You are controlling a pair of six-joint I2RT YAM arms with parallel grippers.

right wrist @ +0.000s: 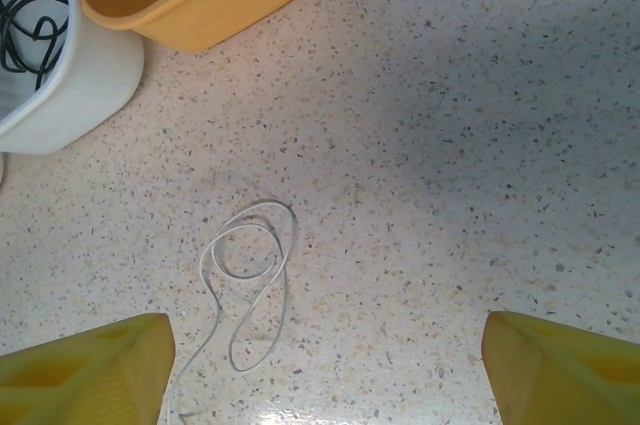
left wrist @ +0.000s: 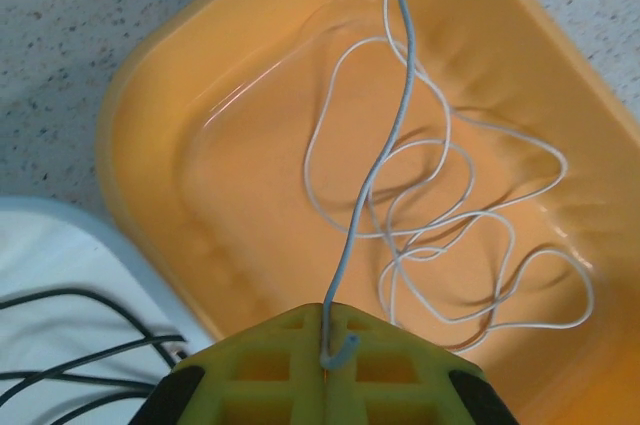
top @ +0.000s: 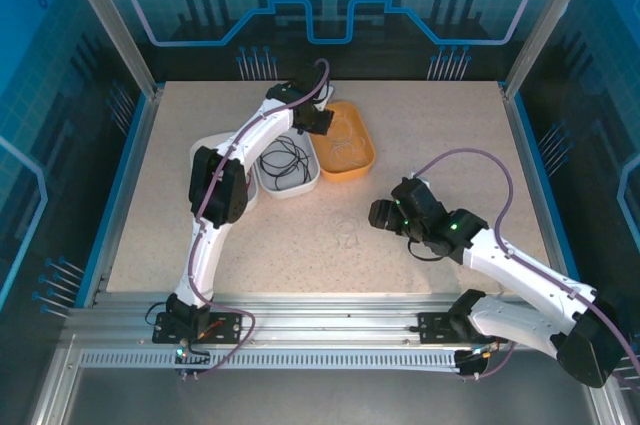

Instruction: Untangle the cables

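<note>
Jaws of the left gripper: pressed together, pinching a pale strand whose short end curls out just past the pinch
Jaws of the right gripper: spread wide, nothing between them
Left gripper's place: above the orange tray, at the far middle of the bench
Pale strand: runs from the pinch out across the tray toward its opposite rim
Coiled whitish cable: lies in loose overlapping loops on the orange tray's floor, under the pale strand; whether the two are one wire I cannot tell
Black cables: bundled inside the white tray, which sits touching the orange tray on its left side
Right gripper's place: over bare bench near the middle, right of centre
Loose whitish cable: lies flat on the bench in a couple of small loops, near the centre, apart from both trays, just ahead of the right gripper's left finger
</note>
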